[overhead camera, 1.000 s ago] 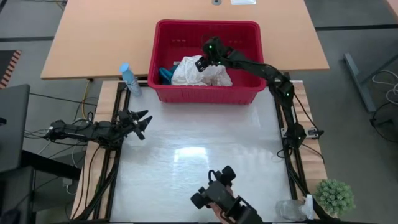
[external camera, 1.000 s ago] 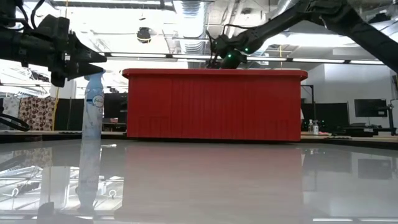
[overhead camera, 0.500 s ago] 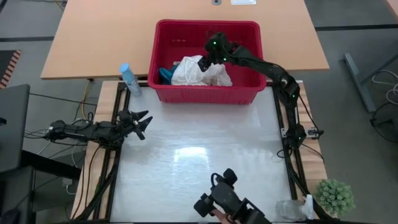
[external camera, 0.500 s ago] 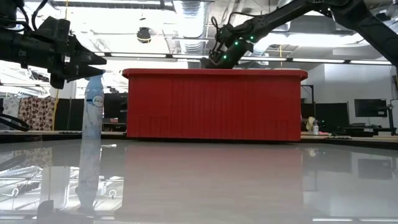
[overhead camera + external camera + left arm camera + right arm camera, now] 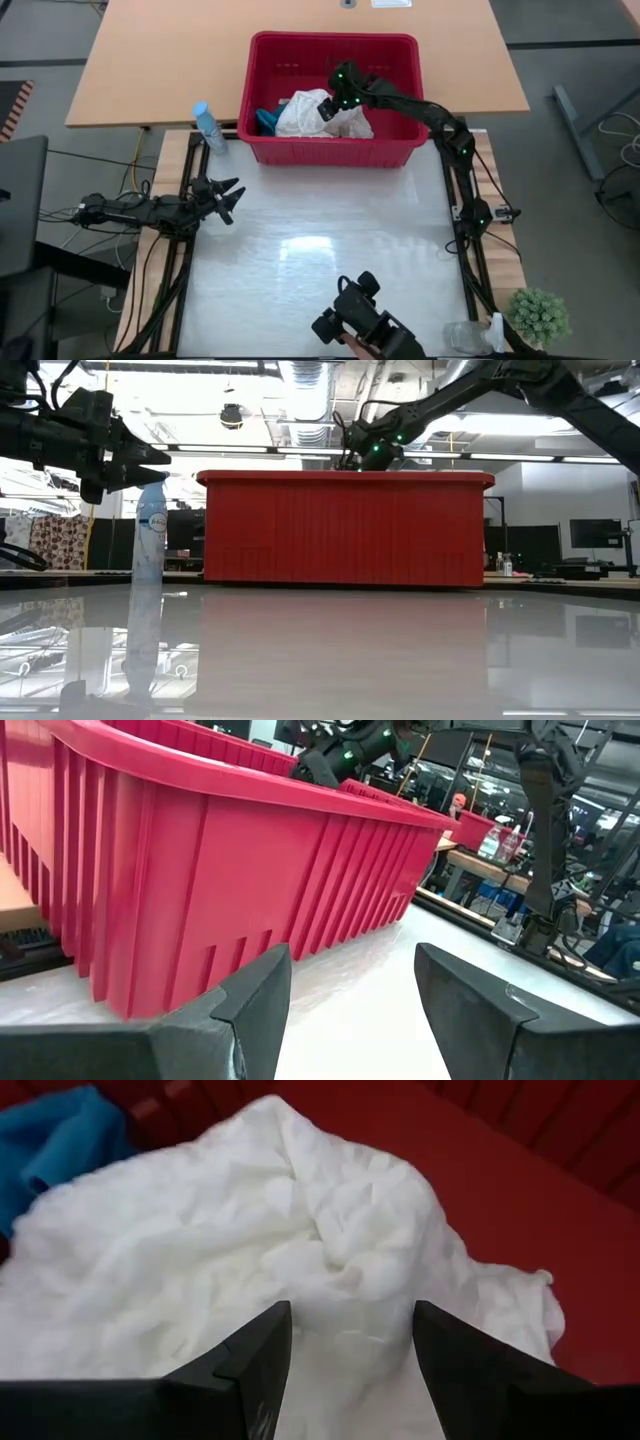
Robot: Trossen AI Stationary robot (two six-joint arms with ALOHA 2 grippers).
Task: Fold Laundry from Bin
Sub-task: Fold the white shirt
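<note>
The left gripper [image 5: 228,197] hangs over the desk [image 5: 320,250] well to the left of the red bin [image 5: 330,150], its arm stretched low and level from the desk's left edge, fingers spread and empty. A light blue bottle [image 5: 207,125] stands just left of the bin. Inside the bin, a blue cloth [image 5: 266,120] lies at the left end beside a crumpled white cloth [image 5: 305,115]. The right arm reaches up from the desk's right edge and bends over the bin's right rim, its gripper [image 5: 328,106] poised directly above the white cloth [image 5: 250,1250], fingers [image 5: 262,1360] apart and released, gripping nothing.
</note>
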